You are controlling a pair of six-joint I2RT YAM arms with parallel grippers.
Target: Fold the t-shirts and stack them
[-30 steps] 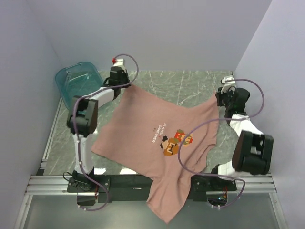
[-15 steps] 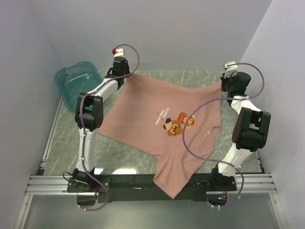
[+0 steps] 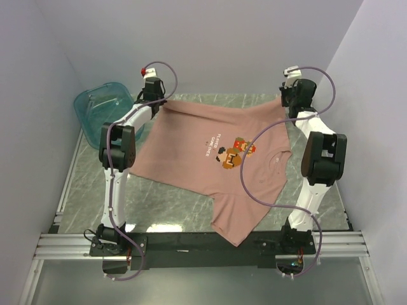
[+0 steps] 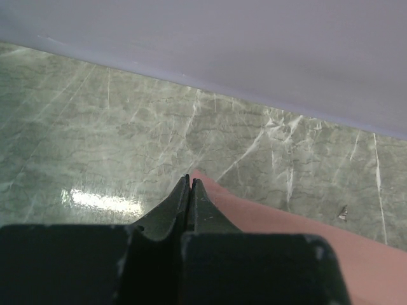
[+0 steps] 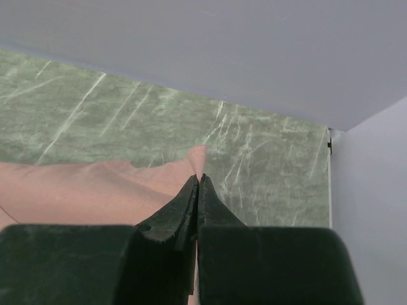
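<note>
A see-through teal tub [image 3: 105, 108] sits at the far left of a green marble table [image 3: 82, 190], just beside the left arm. The left gripper [image 3: 157, 101] reaches to the far edge of the table. Its fingers [image 4: 181, 203] are pressed together and pinch one far corner of a dusty-pink t-shirt [image 3: 216, 159]. In the left wrist view the pink cloth [image 4: 305, 235] comes out at the fingertips and runs off to the right.

The shirt is stretched between the two grippers along its far edge and spreads across the middle of the table, with its small orange-brown pixel picture [image 3: 234, 152] facing up. Its nearest part reaches the table's near edge between the arm bases.

The right gripper [image 3: 287, 101] is at the far right. Its fingers [image 5: 210, 203] are closed on the shirt's other far corner, with the cloth [image 5: 82, 190] spreading left of them.
</note>
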